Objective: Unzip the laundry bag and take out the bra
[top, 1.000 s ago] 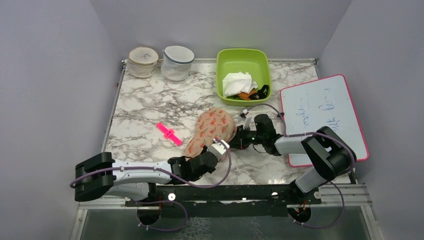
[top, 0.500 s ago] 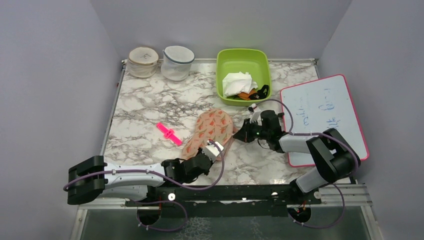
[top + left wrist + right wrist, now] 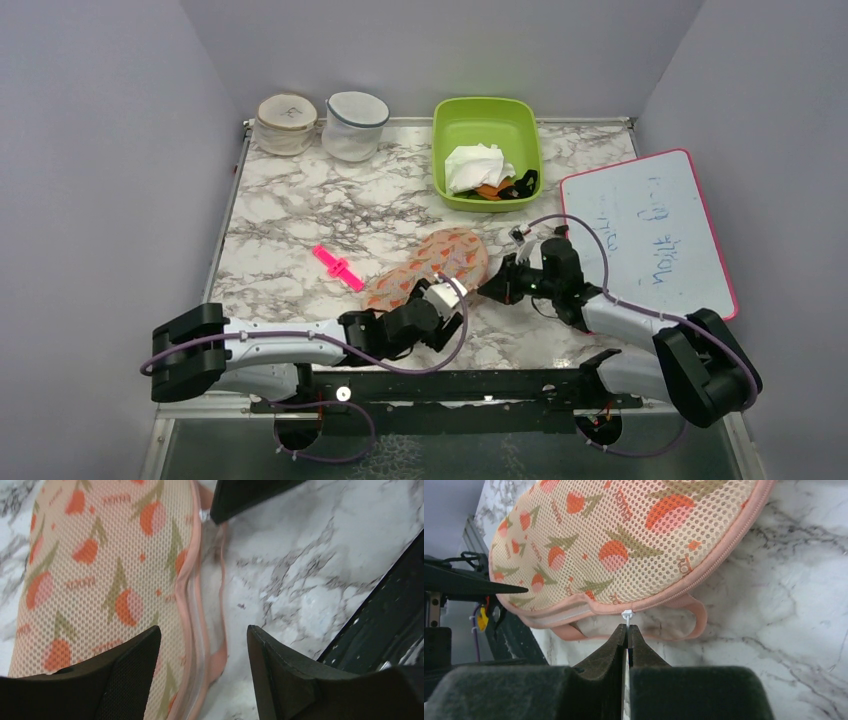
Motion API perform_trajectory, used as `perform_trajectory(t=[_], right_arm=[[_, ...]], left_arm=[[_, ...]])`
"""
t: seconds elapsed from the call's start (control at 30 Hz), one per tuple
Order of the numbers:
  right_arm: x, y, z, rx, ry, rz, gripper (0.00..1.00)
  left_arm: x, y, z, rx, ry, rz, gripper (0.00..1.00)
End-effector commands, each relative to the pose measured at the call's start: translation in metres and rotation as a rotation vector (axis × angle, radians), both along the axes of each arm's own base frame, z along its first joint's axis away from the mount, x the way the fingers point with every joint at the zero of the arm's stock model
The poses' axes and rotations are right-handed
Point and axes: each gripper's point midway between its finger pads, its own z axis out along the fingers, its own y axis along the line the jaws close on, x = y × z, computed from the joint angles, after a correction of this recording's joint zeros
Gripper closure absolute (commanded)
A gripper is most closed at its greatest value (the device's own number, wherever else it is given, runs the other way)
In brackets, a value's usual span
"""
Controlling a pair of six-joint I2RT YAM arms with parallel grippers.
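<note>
Marble bears laundry bag, zip in right tool.

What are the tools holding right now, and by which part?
The right tool pinches the white zip pull of the laundry bag, at its pink zip edge. The left tool stands open over that edge, gripping nothing.

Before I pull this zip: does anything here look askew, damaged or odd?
Nothing damaged or spilled. The laundry bag lies slanted, its zip seam gaping at the near end. The whiteboard sits crooked at the far right, and a pink clip lies loose on the marble.
</note>
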Motion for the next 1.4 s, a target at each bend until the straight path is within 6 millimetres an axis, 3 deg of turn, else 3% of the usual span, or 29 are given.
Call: perform_trajectory(t=[0.0, 0.13, 0.3, 0.53, 0.77, 0.87, 0.97, 1.03, 1.2, 1.37], right_arm=[[-0.015, -0.002, 0.003, 0.023, 0.024, 0.028, 0.99], [-0.017, -0.002, 0.003, 0.025, 0.020, 0.037, 0.99], [-0.018, -0.002, 0.002, 0.029, 0.019, 0.039, 0.99], [-0.019, 0.000, 0.006, 0.040, 0.013, 0.046, 0.99], [-0.019, 0.001, 0.005, 0.040, 0.022, 0.056, 0.99], [-0.018, 0.002, 0.006, 0.041, 0.024, 0.056, 0.99], [-0.018, 0.002, 0.003, 0.041, 0.036, 0.048, 0.99], [-0.018, 0.003, 0.002, 0.049, 0.049, 0.043, 0.99], [-0.004, -0.001, -0.005, 0.023, 0.050, -0.029, 0.99], [0.021, -0.015, -0.007, -0.021, 0.030, -0.159, 0.99]], left_arm=[[0.007, -0.039, 0.032, -0.055, -0.043, -0.052, 0.42], [0.022, -0.054, 0.032, 0.000, -0.100, -0.037, 0.40], [0.040, -0.061, 0.019, 0.097, -0.200, -0.038, 0.45], [0.062, -0.063, 0.000, 0.126, -0.214, -0.025, 0.63], [0.072, -0.071, -0.008, 0.167, -0.235, 0.003, 0.62], [0.078, -0.069, -0.007, 0.196, -0.267, 0.017, 0.74], [0.073, -0.067, -0.003, 0.197, -0.274, -0.024, 0.93], [0.065, -0.065, -0.001, 0.172, -0.259, -0.062, 0.99], [0.042, -0.060, 0.001, 0.118, -0.216, -0.177, 1.00], [0.032, -0.039, -0.002, 0.111, -0.209, -0.190, 1.00]])
